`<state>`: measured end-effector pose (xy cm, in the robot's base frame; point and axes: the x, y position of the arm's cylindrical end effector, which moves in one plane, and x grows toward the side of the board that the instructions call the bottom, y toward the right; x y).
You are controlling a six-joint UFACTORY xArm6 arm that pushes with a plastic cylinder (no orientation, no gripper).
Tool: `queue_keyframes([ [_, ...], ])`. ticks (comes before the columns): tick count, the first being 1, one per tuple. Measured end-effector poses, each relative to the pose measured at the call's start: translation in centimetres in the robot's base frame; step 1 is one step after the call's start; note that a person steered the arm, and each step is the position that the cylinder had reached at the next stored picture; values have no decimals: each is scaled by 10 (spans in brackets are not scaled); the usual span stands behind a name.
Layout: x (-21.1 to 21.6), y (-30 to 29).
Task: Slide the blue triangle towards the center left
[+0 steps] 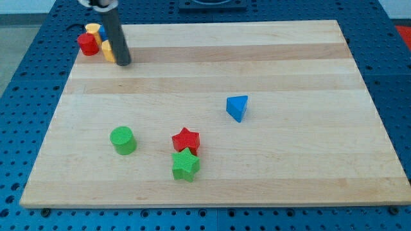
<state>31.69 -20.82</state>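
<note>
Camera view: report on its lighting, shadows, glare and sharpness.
Camera view: even, soft overhead light; no strong glare on the wooden board. The blue triangle, red star, green star and green cylinder cast only faint, short shadows. Block edges look slightly soft. My tip sits at the view's top left, beside a partly hidden cluster of red, yellow and blue blocks.

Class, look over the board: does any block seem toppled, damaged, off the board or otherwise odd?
Nothing stands out. The blue triangle, green cylinder, red star and green star sit flat on the board. My tip is at the view's top left, beside a cluster of red and yellow blocks.
</note>
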Motion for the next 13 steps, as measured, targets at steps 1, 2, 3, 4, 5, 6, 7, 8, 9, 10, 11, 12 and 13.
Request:
queue_keyframes([
  [1, -18, -18],
  [2, -30, -18],
  [3, -32, -18],
  [4, -15, 0],
  [5, -8, 62],
  [6, 3, 150],
  [7, 39, 240],
  [8, 88, 303],
  [9, 130, 317],
  [10, 145, 289],
  [11, 144, 222],
  [12, 141, 147],
  [13, 138, 109],
])
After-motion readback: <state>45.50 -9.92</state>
